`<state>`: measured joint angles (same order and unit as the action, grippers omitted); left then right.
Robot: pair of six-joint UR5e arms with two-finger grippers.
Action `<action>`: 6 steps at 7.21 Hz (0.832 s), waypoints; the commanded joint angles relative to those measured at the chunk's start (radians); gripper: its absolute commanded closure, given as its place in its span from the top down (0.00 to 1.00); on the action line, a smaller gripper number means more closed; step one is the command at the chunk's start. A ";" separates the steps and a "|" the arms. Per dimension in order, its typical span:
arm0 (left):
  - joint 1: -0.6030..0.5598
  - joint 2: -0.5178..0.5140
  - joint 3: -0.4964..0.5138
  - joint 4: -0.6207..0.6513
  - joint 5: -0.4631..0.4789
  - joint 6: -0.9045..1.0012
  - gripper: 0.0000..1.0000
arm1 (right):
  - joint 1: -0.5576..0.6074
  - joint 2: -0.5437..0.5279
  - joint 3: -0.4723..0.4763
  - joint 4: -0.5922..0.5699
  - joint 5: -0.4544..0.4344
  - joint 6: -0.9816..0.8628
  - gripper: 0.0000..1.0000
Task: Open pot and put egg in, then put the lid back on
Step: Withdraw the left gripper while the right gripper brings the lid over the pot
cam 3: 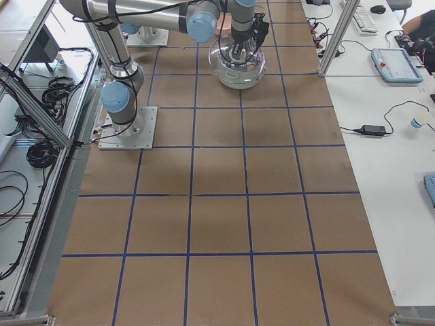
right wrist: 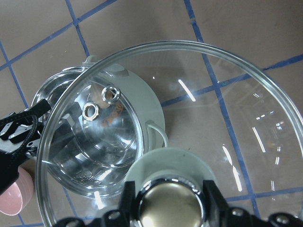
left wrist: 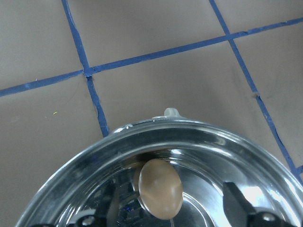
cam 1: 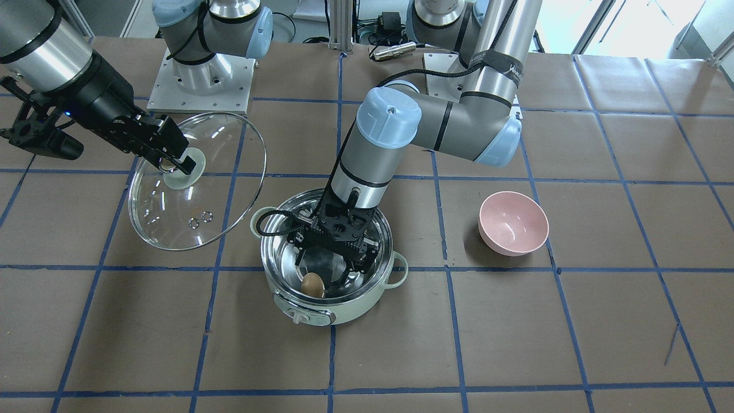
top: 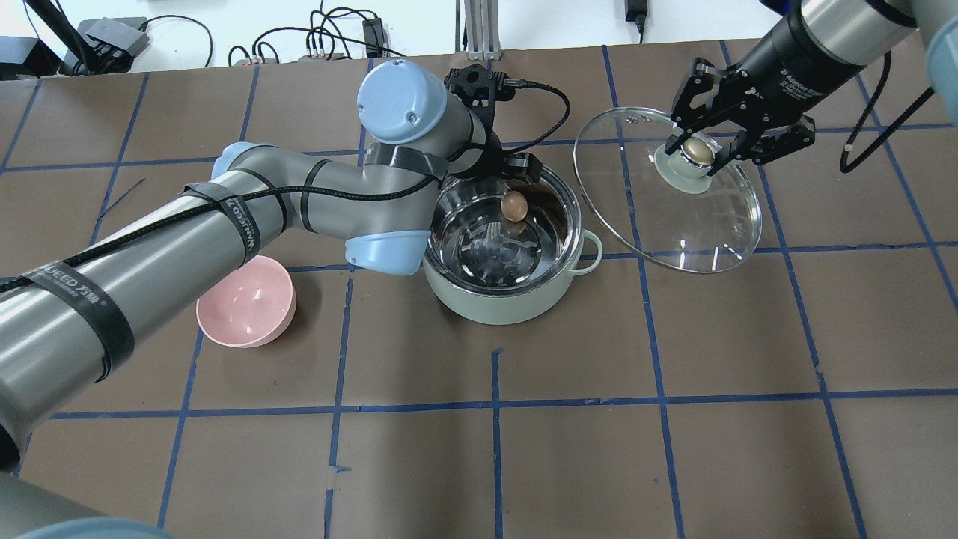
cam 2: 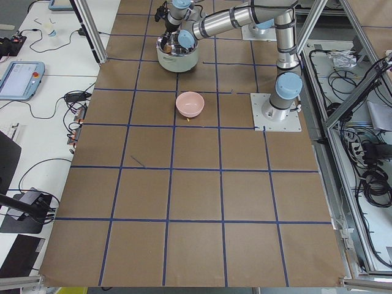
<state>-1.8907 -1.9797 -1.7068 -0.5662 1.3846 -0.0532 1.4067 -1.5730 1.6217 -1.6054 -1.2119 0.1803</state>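
Nearest the right wrist lens: beige-gold knob [right wrist: 168, 205] of the round clear glass lid [right wrist: 213, 118], pinched between the fingers of the right gripper [top: 702, 150]. Lid tilted, held off the table just to the robot's right of the pale mint-green electric pot [cam 1: 355, 307]. Small brown-tan egg [left wrist: 158, 188] lies on the steel floor, against the wall on the control-knob side. Left gripper [cam 1: 334, 267] is above the pot's rim, fingers spread above the egg; the egg is lying free. Lid's way back runs leftward, and the left arm blocks the opening. Overhead view hides the left fingertips behind the wrist; side views too small.
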 commanded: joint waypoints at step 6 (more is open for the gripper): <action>0.219 0.442 0.012 -0.657 0.089 0.082 1.00 | 0.130 0.011 0.024 -0.024 0.032 0.107 0.49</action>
<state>-1.6958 -1.6219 -1.7022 -1.0871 1.4336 -0.0014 1.4973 -1.5694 1.6450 -1.6211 -1.1816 0.2383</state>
